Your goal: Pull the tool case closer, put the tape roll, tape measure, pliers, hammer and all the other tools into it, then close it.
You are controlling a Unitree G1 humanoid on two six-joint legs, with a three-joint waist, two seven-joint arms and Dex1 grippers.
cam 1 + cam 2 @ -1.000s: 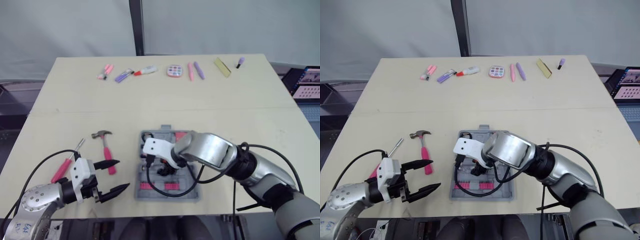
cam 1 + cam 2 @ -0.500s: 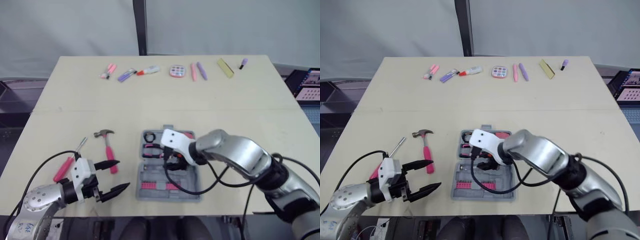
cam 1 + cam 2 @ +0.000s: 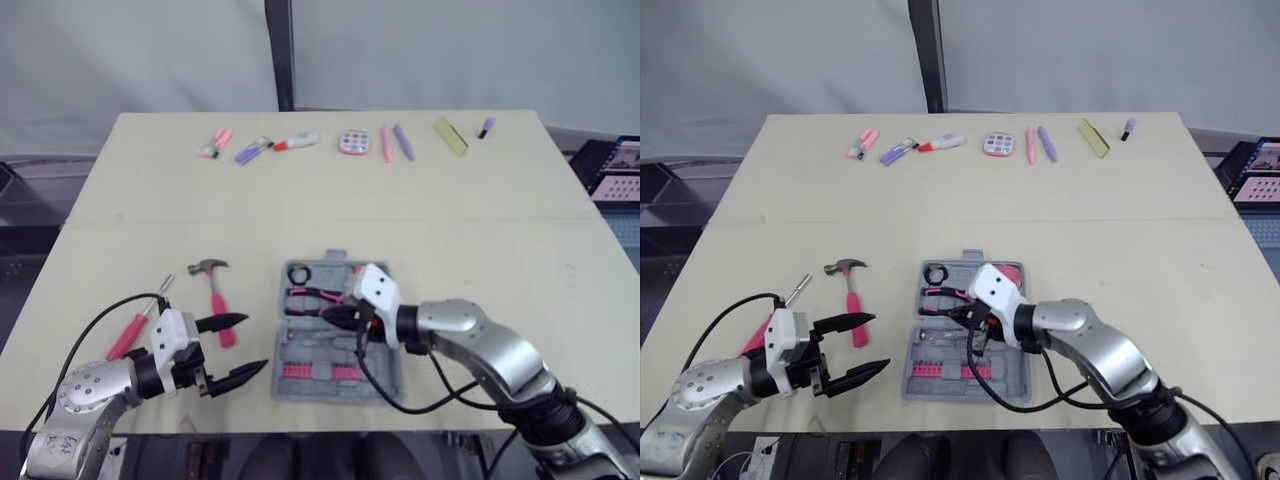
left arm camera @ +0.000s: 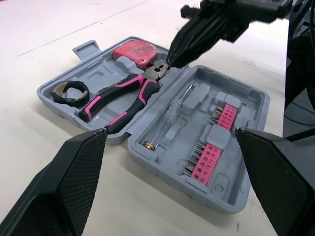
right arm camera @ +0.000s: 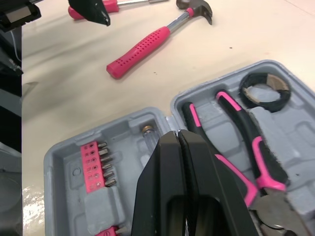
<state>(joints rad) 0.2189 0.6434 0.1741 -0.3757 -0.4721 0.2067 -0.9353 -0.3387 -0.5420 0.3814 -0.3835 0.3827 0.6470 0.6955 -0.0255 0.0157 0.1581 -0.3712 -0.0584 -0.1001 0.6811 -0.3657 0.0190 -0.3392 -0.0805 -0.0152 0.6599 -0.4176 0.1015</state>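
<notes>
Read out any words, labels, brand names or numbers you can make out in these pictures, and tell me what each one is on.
None can be read.
Screen beyond the table's right edge: content too small to read.
Pink bit holders in the tool case: tiny marks, not legible.
Tape measure: no label visible.
White tube at the table's far side: any print too small to read.

Silver rounded arm shells (image 3: 480, 340). White wrist brackets (image 3: 377, 290), right one dotted with dark screws. Left gripper (image 3: 255, 342), right gripper (image 3: 330, 313): two black tapered fingers each. Black cables (image 3: 400, 409) loop from wrists. Handwritten marking on left forearm.
</notes>
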